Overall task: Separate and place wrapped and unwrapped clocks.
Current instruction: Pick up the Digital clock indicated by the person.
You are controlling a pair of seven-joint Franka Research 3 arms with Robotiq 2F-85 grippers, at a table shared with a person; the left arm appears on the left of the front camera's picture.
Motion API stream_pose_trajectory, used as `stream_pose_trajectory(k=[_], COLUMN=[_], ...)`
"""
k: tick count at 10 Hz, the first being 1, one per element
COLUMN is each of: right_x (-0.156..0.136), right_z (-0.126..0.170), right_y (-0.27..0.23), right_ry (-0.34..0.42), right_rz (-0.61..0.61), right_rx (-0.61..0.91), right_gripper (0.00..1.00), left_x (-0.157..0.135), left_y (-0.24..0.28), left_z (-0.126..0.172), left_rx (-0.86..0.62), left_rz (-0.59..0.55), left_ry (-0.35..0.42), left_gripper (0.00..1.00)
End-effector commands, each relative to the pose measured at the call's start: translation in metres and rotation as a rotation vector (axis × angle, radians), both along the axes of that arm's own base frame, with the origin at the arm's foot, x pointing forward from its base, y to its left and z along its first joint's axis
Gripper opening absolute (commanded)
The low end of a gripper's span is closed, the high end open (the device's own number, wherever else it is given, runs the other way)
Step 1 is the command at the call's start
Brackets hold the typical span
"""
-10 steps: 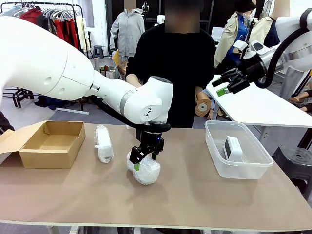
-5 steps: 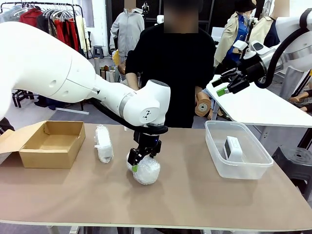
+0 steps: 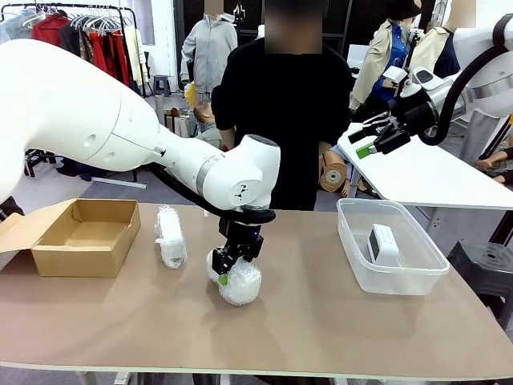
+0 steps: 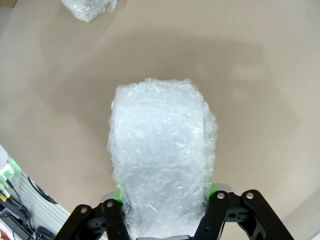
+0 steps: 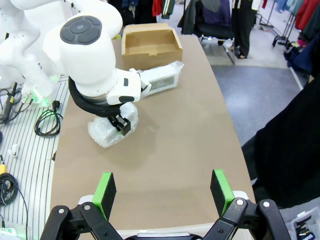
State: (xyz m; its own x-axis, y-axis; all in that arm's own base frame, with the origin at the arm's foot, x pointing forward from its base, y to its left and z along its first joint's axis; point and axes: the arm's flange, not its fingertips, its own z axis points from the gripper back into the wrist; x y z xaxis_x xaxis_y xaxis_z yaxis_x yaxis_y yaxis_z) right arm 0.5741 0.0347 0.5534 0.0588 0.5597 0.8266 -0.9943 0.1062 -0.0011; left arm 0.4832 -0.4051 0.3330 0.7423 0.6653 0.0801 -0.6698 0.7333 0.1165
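Squarely between its jaws, the left hand (image 3: pixel 230 271) clamps the fat bubble-wrap bundle (image 3: pixel 244 287).

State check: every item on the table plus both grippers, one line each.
left gripper: shut on the fat bundle.
right gripper: open, raised, holding nothing.
fat bundle: on the table, clamped between green pads.
slim bundle: lying on the table, untouched.
clear tub: uncovered, holds the bare clock.
bare clock: inside the tub, untouched.
cardboard box: open, flap folded out.
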Motion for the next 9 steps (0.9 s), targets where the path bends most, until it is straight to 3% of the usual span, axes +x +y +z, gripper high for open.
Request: stream_pose_trajectory(k=[1, 3, 5, 9], right_x=[0.000, 0.000, 0.000, 0.000], right_z=[0.002, 0.002, 0.002, 0.002], right_y=[0.000, 0.000, 0.000, 0.000], right_ry=[-0.005, -0.005, -0.005, -0.005], right_rz=[-0.003, -0.003, -0.003, -0.003], right_rx=[0.000, 0.000, 0.000, 0.000], right_gripper=[1.00, 1.00, 1.00, 1.00], left_x=[-0.001, -0.007, -0.022, -0.069], left_y=[0.004, 0.005, 0.003, -0.001], left_z=[0.001, 0.012, 0.043, 0.124], left_rx=[0.039, 0.040, 0.042, 0.090], left_rz=[0.012, -0.009, -0.067, -0.361], left_ry=[-0.019, -0.040, -0.063, -0.065], left_gripper=[0.01, 0.00, 0.00, 0.00])
